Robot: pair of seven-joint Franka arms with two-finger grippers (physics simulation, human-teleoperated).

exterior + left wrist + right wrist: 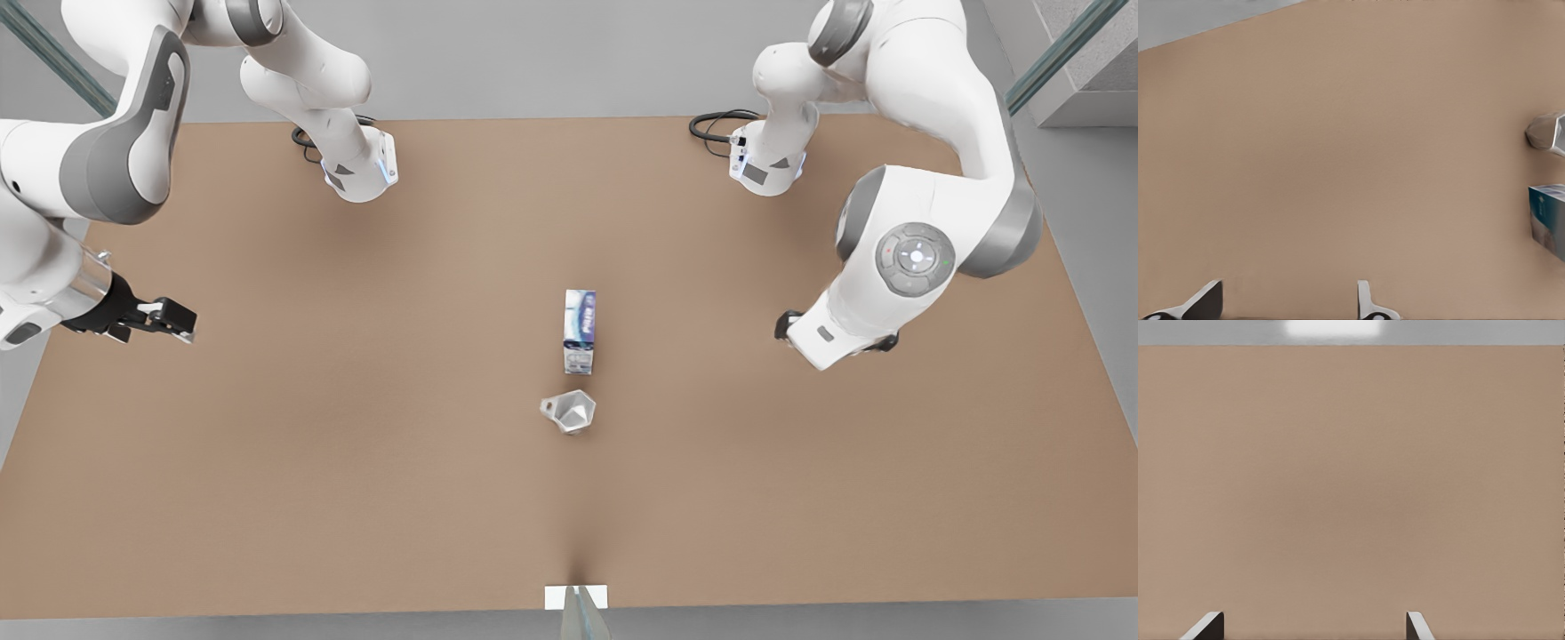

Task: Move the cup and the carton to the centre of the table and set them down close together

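Seen from the front view, the right gripper (173, 318) hangs low over the table (356, 498) near its 9 o'clock edge. Its forearm reaches in from off the table and its dark fingers point inward. Its own wrist view adds what the front view does not: the jaws are spread wide over bare tabletop.

At the table's centre the carton (579, 331) stands upright. The cup (569, 412) also stands upright, at the carton's 6 o'clock, near it but not touching.

At the carton's 3 o'clock the other arm folds at the elbow and turns its wrist downward, so its hand hides the fingers. The left wrist view shows the left gripper (1288, 301) with its jaws spread and empty, and the cup and carton off to one side.
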